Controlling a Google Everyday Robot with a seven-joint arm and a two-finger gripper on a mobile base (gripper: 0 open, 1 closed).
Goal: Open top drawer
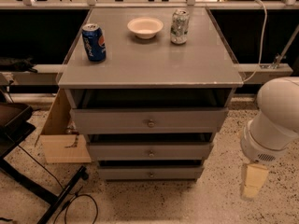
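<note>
Hanging low right: end effector | top drawer well apart, upper-left

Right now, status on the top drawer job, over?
Gripper low, right of the cabinet, touching nothing. Top drawer looks partly out, dark gap above its front. Knob unobstructed, nothing in front of it.

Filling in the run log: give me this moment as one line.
gripper: low, right of cabinet | top drawer: knob not gripped | on cabinet: blue can, bowl, silver can
</note>
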